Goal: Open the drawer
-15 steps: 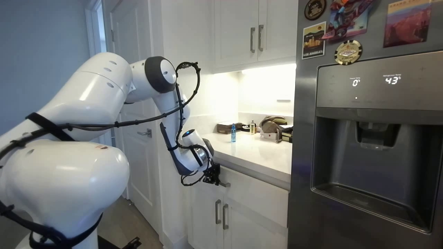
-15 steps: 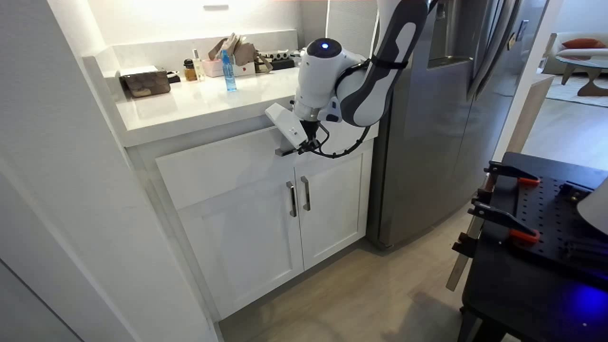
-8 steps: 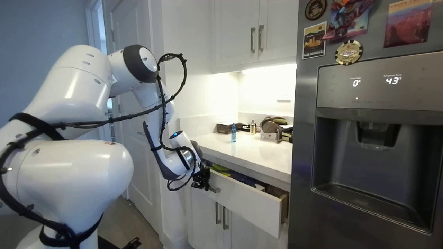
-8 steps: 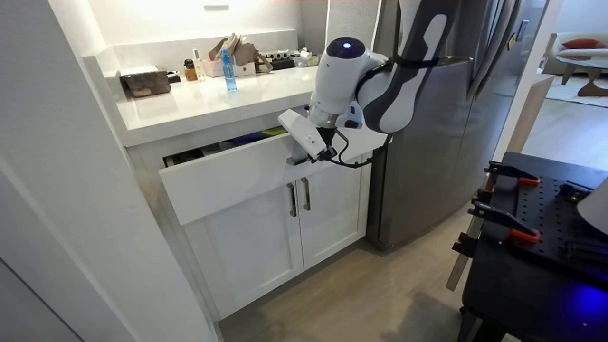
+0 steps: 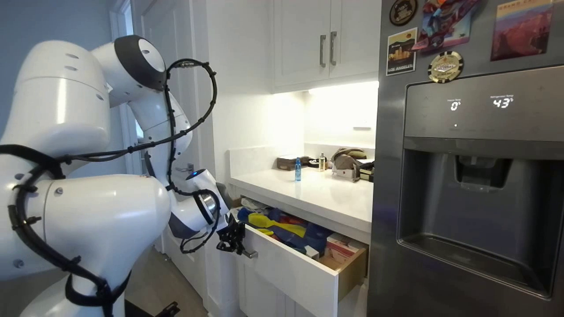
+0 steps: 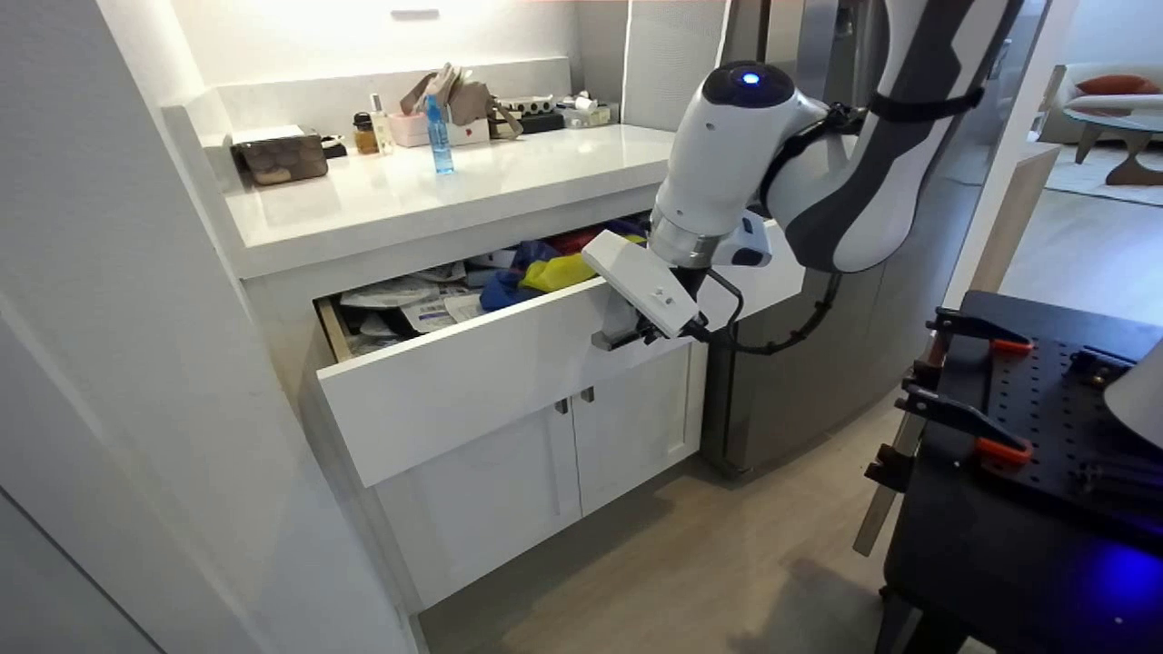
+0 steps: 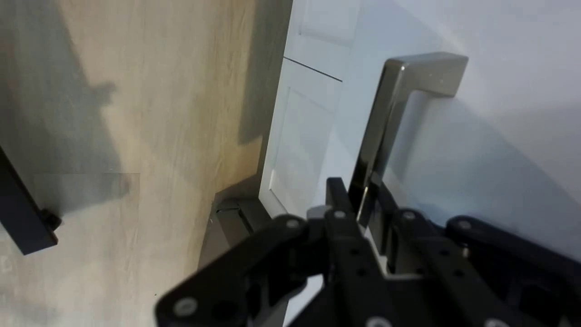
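Drawer (image 5: 291, 270) stands open below the centre of the frame in an exterior view; you see its long axis slant from near the middle down to the lower right, its face turned to the lower left. In an exterior view the drawer front (image 6: 472, 386) sits about mid-frame, its long edge rising from the left toward the upper right, its face turned to the lower right. Your hand (image 7: 361, 193) is clenched on the metal bar handle (image 7: 380, 131), fingers (image 7: 337, 197) on both sides; in the wrist view you see the bar run from upper right of centre down to the grip.

Inside the drawer you have a yellow item (image 5: 282, 226), blue material (image 5: 317, 235), a red-and-white box (image 5: 338, 252) and papers (image 6: 427, 313). Above it, the white surface (image 5: 326, 193) carries an upright blue bottle (image 5: 298, 169) and a brown container (image 6: 283, 159).

Your arm (image 6: 727, 173) covers part of the front's right half, and the front hides the upper parts of the cabinet door handles (image 6: 561, 406). The refrigerator (image 5: 467, 143) stands just beside the drawer at the right of the frame.
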